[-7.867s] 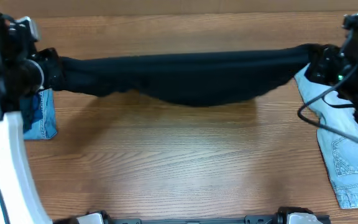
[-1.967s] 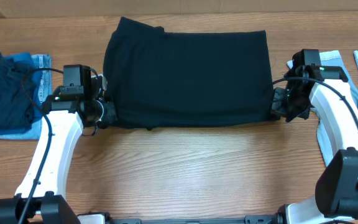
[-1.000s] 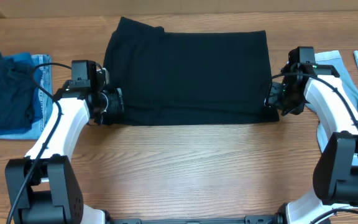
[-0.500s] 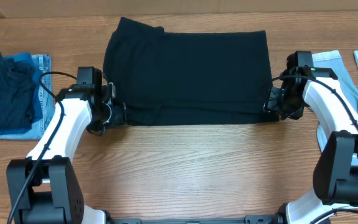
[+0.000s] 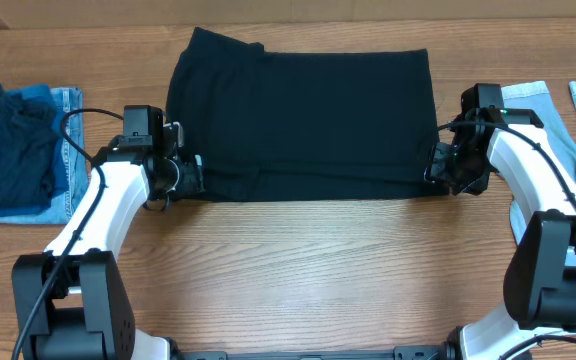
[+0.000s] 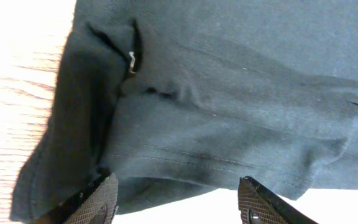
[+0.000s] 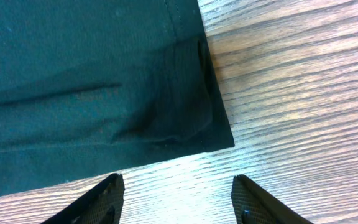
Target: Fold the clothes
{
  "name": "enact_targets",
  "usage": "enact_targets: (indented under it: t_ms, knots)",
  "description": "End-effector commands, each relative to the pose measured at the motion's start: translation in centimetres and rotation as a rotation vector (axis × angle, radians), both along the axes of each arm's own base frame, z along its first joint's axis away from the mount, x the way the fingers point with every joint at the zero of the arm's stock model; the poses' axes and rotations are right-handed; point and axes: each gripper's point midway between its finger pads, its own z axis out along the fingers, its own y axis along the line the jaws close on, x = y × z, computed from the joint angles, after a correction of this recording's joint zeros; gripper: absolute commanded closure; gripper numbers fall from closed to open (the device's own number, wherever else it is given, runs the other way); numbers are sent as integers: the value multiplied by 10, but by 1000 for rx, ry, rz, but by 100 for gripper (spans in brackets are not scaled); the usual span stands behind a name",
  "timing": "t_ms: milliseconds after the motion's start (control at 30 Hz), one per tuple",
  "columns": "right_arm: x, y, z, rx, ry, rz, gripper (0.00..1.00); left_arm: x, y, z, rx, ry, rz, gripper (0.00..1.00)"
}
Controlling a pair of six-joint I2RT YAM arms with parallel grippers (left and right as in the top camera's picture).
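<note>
Inspected brown wood-grain table [image 5: 298, 290]. Found large black soft-fabric garment [image 5: 303, 120] lying flat at far centre, no longer stretched in the air as seconds ago, and since lowered and let go. Noted left gripper [image 5: 190, 177] at near-left corner, edged rightward within the last second, with fingers moderately parted and gripping nothing. Noted right gripper [image 5: 438, 170] at near-right corner, with fingers likewise parted and empty. Judged lay-down complete, with further folds outstanding and a fresh hold on the near hem needed.

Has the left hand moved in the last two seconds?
Yes. The left hand has shifted slightly right, away from the blue pile, toward the black shirt.
</note>
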Motion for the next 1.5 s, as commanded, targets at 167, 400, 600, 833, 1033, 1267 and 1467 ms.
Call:
enact_targets:
  t_ms: [167, 400, 600, 833, 1033, 1267, 1467]
  knots:
    - [-1, -2, -1, -1, 4, -6, 40, 0, 15, -2, 94, -3, 23, 35]
    - [-1, -2, -1, -2, 4, -6, 40, 6, 6, -7, 38, -12, 12, 38]
    - [-3, -2, -1, -1, 10, -6, 40, -9, -1, -51, -5, 134, 22, 41]
    - [-3, -2, -1, -2, 11, -6, 40, -5, -11, -57, -63, 134, 11, 47]
    - [-3, -2, -1, -1, 12, -6, 40, 4, -12, -37, -70, 73, 7, 66]
    - [-3, -2, -1, -1, 12, -6, 40, 15, -3, 5, -16, -48, 18, 49]
    - [-5, -2, -2, -1, 19, -6, 40, 10, 2, 4, 8, -29, 26, 48]
